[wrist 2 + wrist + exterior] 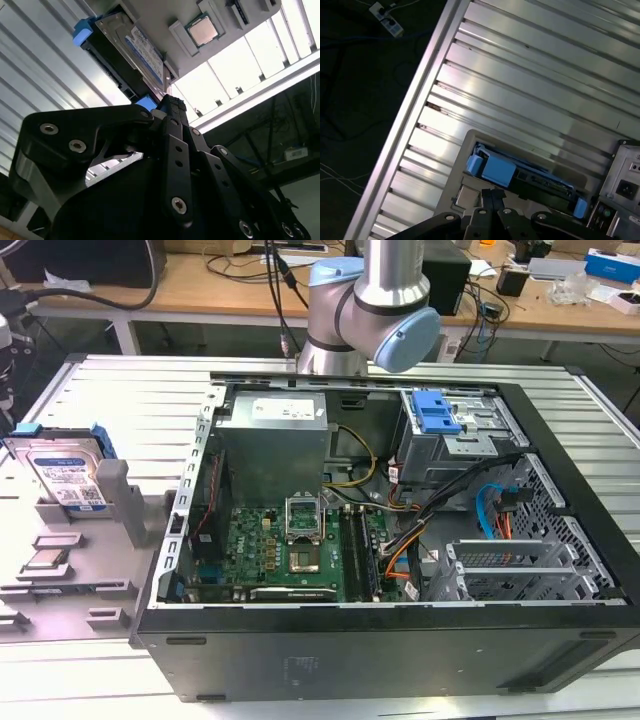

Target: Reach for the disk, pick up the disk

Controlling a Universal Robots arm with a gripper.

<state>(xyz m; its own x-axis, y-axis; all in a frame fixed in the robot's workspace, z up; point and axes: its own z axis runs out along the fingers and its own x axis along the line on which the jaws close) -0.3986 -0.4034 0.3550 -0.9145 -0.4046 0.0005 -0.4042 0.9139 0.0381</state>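
One silver, blue-railed disk (63, 473) leans in a grey holder (116, 498); hand (493, 196) seemingly closed, holding nothing.

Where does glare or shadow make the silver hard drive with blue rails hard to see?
Exterior view: even light, the silver hard drive with blue rails is plain. Second wrist view: glare whitens the ribbed aluminium table, and the black gripper is in shadow. First wrist view: bright streaks across the table, dark floor beyond.

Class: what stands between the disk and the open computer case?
In the exterior view, a grey upright post stands between the disk and the computer case.
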